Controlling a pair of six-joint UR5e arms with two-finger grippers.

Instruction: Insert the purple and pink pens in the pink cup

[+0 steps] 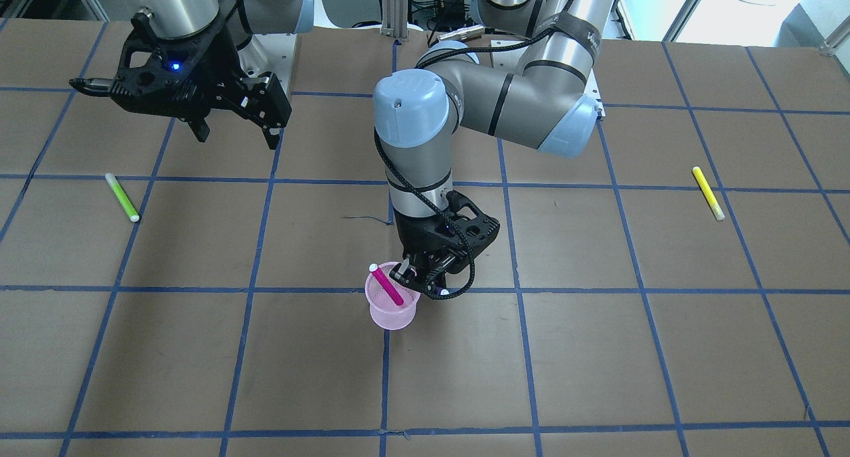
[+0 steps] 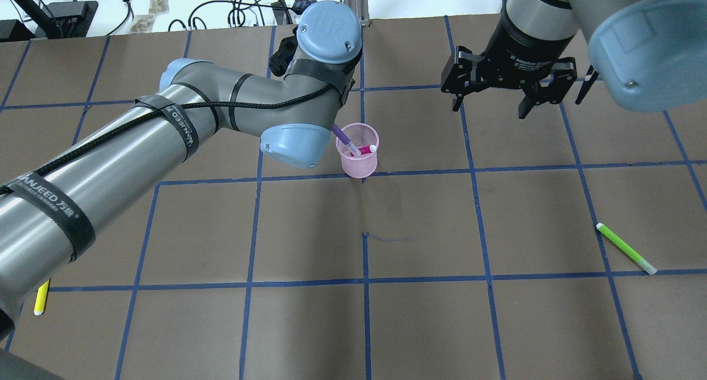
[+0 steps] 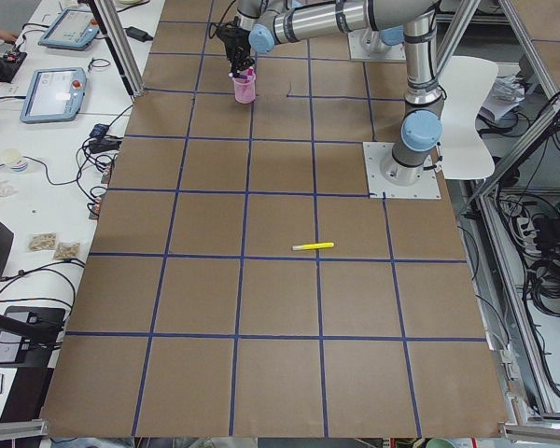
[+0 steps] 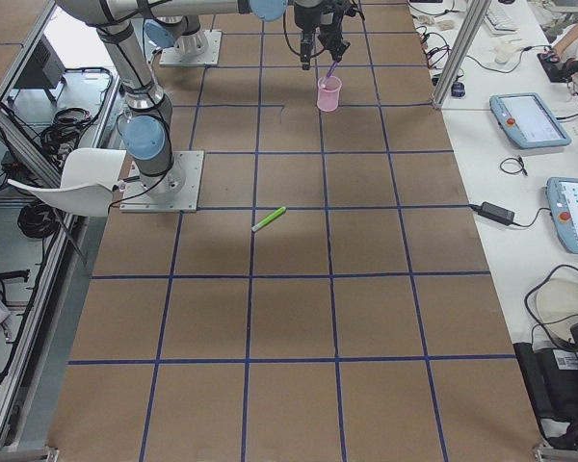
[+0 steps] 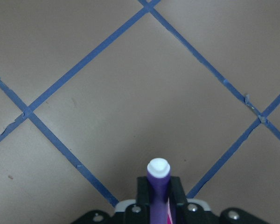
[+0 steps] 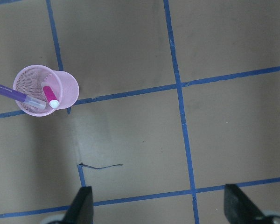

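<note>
The pink mesh cup stands upright near the table's middle. The pink pen leans inside it, white end up. My left gripper hangs just beside and above the cup's rim, shut on the purple pen. That pen is tilted, with its lower end inside the cup's mouth. The left wrist view shows the purple pen clamped between the fingers. My right gripper is open and empty, hovering well off to the cup's side.
A green pen lies on the table on my right side. A yellow pen lies on my left side. Brown paper with blue tape lines covers the table.
</note>
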